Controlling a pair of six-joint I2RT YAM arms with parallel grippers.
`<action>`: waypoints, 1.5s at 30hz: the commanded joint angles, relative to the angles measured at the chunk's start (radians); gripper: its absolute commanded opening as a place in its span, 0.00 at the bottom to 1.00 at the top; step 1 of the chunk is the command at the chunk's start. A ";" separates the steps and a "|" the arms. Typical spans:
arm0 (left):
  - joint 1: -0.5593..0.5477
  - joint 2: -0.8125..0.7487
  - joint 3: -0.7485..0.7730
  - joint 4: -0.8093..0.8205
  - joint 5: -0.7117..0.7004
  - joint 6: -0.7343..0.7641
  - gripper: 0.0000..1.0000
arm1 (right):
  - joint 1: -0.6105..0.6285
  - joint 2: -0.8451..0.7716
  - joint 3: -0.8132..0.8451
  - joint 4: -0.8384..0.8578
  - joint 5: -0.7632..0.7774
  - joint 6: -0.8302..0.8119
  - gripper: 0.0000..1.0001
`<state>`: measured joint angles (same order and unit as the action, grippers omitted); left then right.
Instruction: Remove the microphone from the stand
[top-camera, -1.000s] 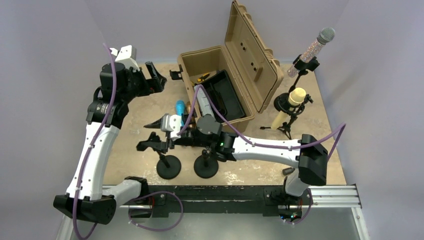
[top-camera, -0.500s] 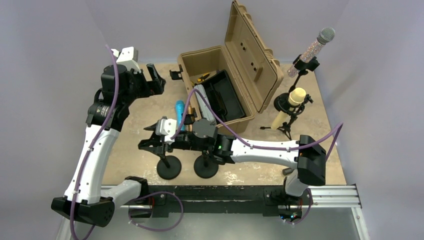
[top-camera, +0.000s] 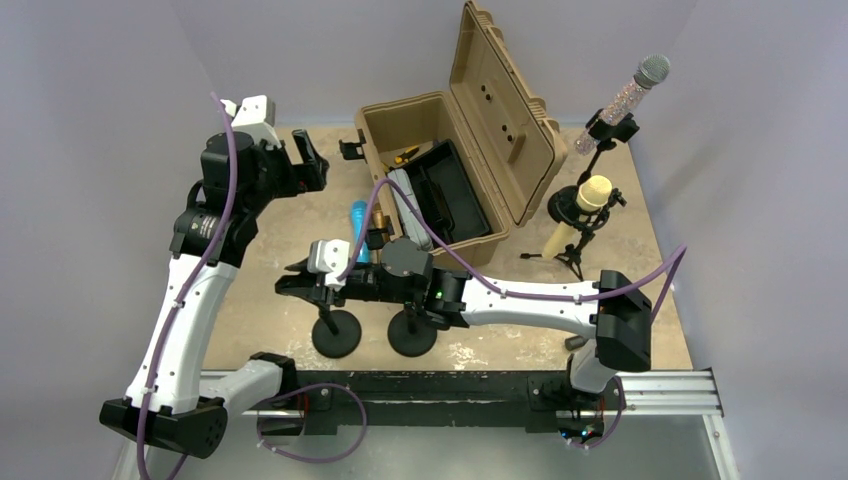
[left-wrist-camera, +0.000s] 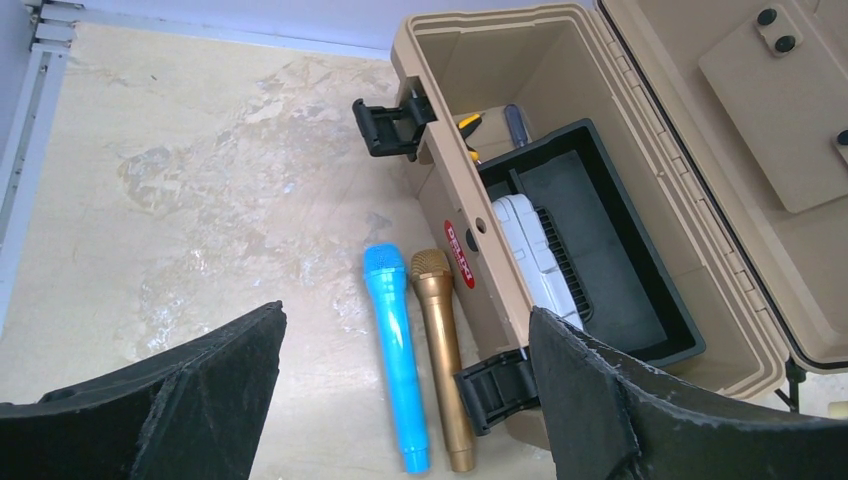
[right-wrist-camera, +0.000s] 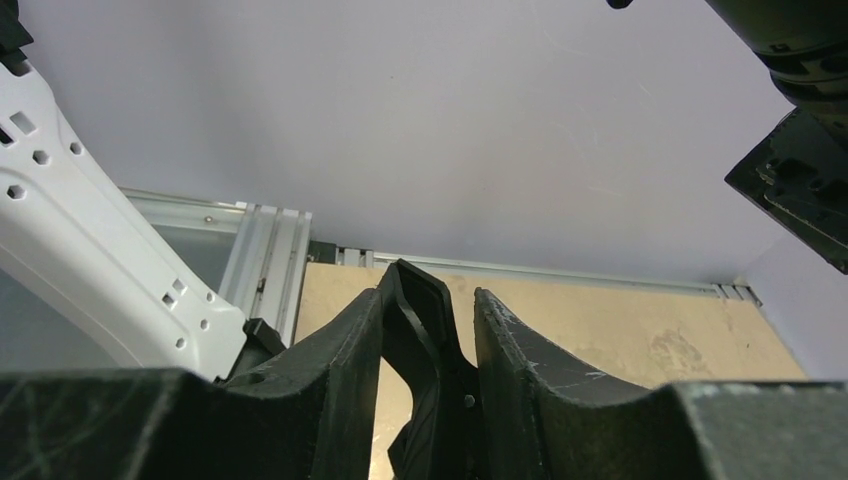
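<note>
Two microphones sit in stands at the right: a glittery one with a silver head (top-camera: 640, 85) and a cream one (top-camera: 580, 210). A blue microphone (left-wrist-camera: 395, 360) and a gold microphone (left-wrist-camera: 440, 360) lie flat on the table beside the case. My right gripper (right-wrist-camera: 430, 300) reaches left across the front and is shut on the black clip (right-wrist-camera: 425, 340) of an empty round-base stand (top-camera: 337, 335). My left gripper (left-wrist-camera: 405, 315) hangs open above the two lying microphones with nothing between its fingers.
An open tan case (top-camera: 480, 110) with a black tray stands at the back middle, its latches (left-wrist-camera: 495, 390) sticking out toward the lying microphones. A second empty round-base stand (top-camera: 412, 335) stands just right of the first, under my right arm.
My right gripper has shifted a little left and toward the near edge, and its jaws have narrowed onto the stand's clip. The left arm has barely moved.
</note>
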<state>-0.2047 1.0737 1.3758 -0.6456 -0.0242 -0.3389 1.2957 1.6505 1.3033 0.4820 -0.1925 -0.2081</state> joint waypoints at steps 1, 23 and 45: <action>-0.006 -0.016 0.016 0.023 -0.019 0.024 0.88 | 0.001 0.012 0.003 -0.055 0.020 -0.031 0.33; -0.006 -0.022 -0.001 0.039 -0.045 0.032 0.89 | 0.016 0.092 -0.134 -0.151 -0.012 -0.034 0.32; -0.007 -0.029 -0.012 0.049 -0.048 0.037 0.89 | 0.018 0.154 -0.140 -0.124 0.020 -0.027 0.37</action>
<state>-0.2054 1.0660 1.3758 -0.6445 -0.0608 -0.3206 1.3087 1.7462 1.2167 0.6147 -0.1772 -0.2607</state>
